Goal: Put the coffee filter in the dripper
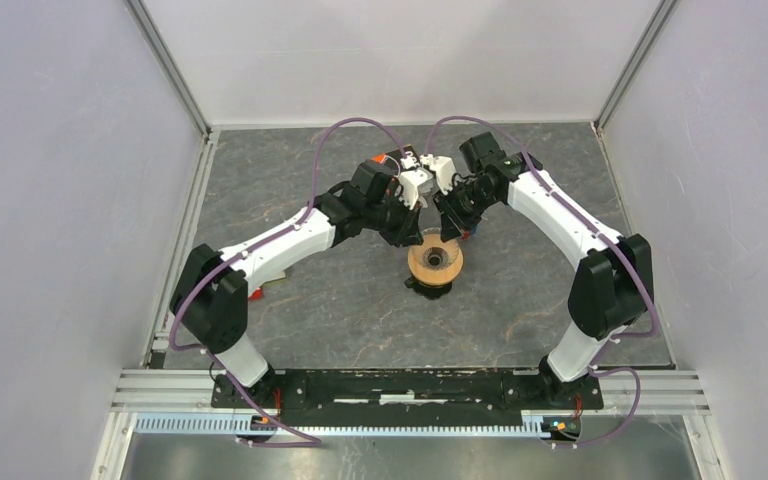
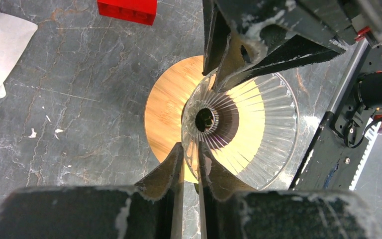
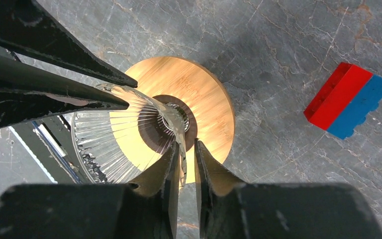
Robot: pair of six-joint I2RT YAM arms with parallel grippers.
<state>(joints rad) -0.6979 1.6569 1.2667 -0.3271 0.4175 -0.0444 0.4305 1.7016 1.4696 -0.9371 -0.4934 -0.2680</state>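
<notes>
Two grippers on one dripper (image 1: 435, 262), mid-frame in the overhead view.
The left gripper (image 2: 191, 154) is clenched on the ribbed funnel's rim and the right gripper (image 3: 186, 152) slightly open around the same rim, so both pairs of fingers crowd its mouth. One white paper, apparently the coffee filter (image 2: 2, 47), lies flat at the upper left of the left wrist view, well apart. One red-and-blue block (image 3: 348, 99) sits at that view's top edge (only red showing). Grey table (image 1: 520, 310) shows all round the dripper.

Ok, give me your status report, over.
Left gripper shut on dripper rim, right gripper slightly open around it. Dripper empty; coffee filter likely white paper aside. Red block aside, not blocking.
</notes>
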